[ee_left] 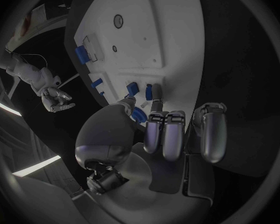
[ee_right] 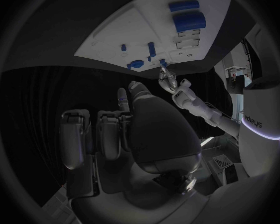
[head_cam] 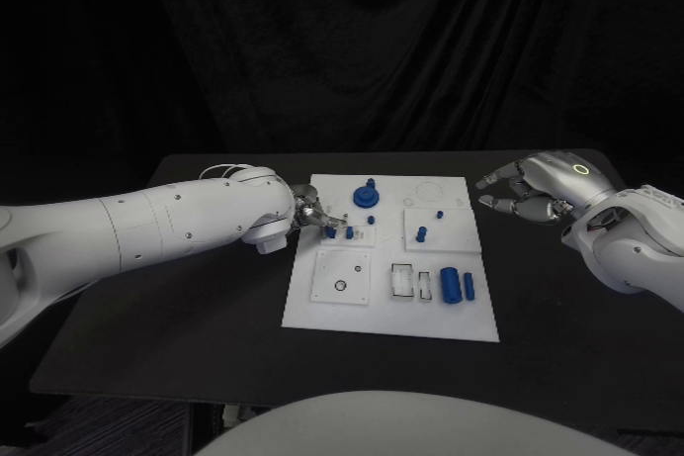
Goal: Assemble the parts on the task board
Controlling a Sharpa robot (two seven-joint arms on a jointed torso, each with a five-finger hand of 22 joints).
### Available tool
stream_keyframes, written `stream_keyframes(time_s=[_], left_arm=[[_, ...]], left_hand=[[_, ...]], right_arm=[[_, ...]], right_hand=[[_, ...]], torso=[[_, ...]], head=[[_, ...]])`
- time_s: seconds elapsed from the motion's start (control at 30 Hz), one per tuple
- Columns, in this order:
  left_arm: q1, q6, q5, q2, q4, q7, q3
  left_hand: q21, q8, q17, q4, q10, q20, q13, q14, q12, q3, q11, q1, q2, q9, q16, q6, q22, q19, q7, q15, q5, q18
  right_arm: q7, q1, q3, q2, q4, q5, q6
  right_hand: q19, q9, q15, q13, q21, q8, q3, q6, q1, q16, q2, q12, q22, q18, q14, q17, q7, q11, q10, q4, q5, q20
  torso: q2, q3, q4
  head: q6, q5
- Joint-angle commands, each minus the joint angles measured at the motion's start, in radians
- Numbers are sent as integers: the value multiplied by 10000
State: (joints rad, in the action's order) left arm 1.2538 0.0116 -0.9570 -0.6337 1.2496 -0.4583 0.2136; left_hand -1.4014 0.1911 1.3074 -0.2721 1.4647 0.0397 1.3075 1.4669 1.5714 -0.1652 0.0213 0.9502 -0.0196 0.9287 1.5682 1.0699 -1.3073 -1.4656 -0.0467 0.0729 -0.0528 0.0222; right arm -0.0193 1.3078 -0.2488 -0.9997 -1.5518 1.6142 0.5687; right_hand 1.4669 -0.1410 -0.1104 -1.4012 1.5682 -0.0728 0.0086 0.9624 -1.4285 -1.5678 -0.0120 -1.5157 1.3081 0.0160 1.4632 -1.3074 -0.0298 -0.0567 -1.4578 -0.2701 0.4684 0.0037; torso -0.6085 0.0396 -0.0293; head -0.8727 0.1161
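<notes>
The white task board lies in the middle of the black table. My left hand hovers at its left edge, thumb and fingertips above two small blue pegs standing in the board. Another blue piece shows between thumb and fingers; whether it is pinched I cannot tell. A taller blue knob stands just beyond the hand. My right hand floats off the board's far right corner, fingers loosely bent, holding nothing. Both hands show in each other's wrist views: the right hand and the left hand.
Two larger blue cylinders lie on the board's near right, beside pale slots. A ring marks a square plate at the near left. Another blue peg stands right of centre. Black table surrounds the board.
</notes>
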Motion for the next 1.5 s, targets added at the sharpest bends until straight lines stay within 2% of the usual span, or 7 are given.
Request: stream_keyframes(time_s=[0.03, 0.3, 1.1, 1.23, 1.33, 1.4, 1.5], left_arm=[[-29, -73, -1, 21, -20, 211, -5], [-30, 188, -1, 1, -29, 428, -6], [-30, 483, -1, -51, 25, 610, -6], [-30, 812, -324, -116, 84, 675, -6], [-29, 1184, -840, -235, 222, 846, -6], [-29, 1584, -1075, -353, 374, 1099, -7], [-25, 2610, -1280, -554, 651, 1963, -7]], left_hand=[[-17, 179, 2634, -96, 1061, 39, 2633, 1038, -6, 188, 26, -85, 85, 158, 26, 125, -2112, -169, 46, -21, 30, 175], [-53, 987, 2634, -169, 1061, -59, 2633, 1038, -6, 831, 135, -85, 503, 1136, 26, 4, -2126, -202, 169, 74, 3, 165], [-71, 1039, 2634, -133, 1061, -62, 2633, 1038, -6, 1045, 124, 74, 845, 1310, 26, -273, -2132, -217, 151, 68, -364, 159], [-129, 1114, 2634, -36, 1061, -62, 2633, 1038, -6, 1161, 127, 409, 780, 1416, 26, -344, -2150, -251, 156, 73, -848, 146], [-158, 1160, 2634, -4, 1061, -64, 2633, 1038, -6, 1241, 126, 507, 684, 1485, 26, -409, -2159, -269, 149, 74, -866, 140], [-173, 1217, 2634, -5, 1061, -67, 2633, 1038, -6, 1304, 131, 568, 620, 1548, 26, -431, -2163, -281, 155, 78, -895, 137], [-254, 1508, 2634, 67, 1061, -53, 2633, 1038, -6, 1561, 71, 1073, 386, 2006, 26, -1094, -2187, -331, 72, 48, -1235, 117]], right_arm=[[-231, -27, 10, -1, 4, 56, -8], [-259, -39, 10, -5, 10, 56, -28], [-287, -51, 10, 4, 39, 56, -42], [-281, -52, 10, -6, 31, 56, -35], [-282, -52, 10, -15, 30, 56, -44], [-282, -52, 10, -24, 33, 56, -46], [-288, -52, 10, -40, 32, 56, -53]], right_hand=[[1039, 11, 55, -955, 26, 49, 48, 59, -113, -29, 1, 61, 2627, -160, 1076, -2634, -24, 14, -768, -11, 46, 69], [1039, 17, 58, -952, 26, 50, 95, 56, -111, -29, -63, 63, 2627, -160, 1076, -2634, -35, 21, -767, -38, 100, 71], [1039, 24, 60, -960, 26, 57, 130, 43, -117, -29, -97, 57, 2627, -160, 1076, -2634, -37, 26, -771, -49, 165, 72], [1039, 24, 60, -960, 26, 57, 130, 43, -117, -29, -97, 57, 2627, -160, 1076, -2634, -37, 26, -771, -49, 165, 72], [1039, 26, 60, -962, 26, 59, 141, 37, -122, -29, -104, 55, 2627, -160, 1076, -2634, -34, 27, -772, -48, 182, 72], [1039, 26, 60, -962, 26, 59, 141, 37, -122, -29, -104, 55, 2627, -160, 1076, -2634, -34, 27, -772, -48, 182, 72], [1039, 26, 60, -962, 26, 59, 141, 37, -122, -29, -104, 55, 2627, -160, 1076, -2634, -34, 27, -772, -48, 182, 72]], torso=[[1, 6, 2], [-2, -3, 7], [-5, 0, 8], [-5, 0, 4], [1, 3, 7], [0, 6, 4], [-1, 1, 8]], head=[[1, -6], [1, 1], [1, 14], [1, 13], [1, -6], [1, 0], [1, -11]])
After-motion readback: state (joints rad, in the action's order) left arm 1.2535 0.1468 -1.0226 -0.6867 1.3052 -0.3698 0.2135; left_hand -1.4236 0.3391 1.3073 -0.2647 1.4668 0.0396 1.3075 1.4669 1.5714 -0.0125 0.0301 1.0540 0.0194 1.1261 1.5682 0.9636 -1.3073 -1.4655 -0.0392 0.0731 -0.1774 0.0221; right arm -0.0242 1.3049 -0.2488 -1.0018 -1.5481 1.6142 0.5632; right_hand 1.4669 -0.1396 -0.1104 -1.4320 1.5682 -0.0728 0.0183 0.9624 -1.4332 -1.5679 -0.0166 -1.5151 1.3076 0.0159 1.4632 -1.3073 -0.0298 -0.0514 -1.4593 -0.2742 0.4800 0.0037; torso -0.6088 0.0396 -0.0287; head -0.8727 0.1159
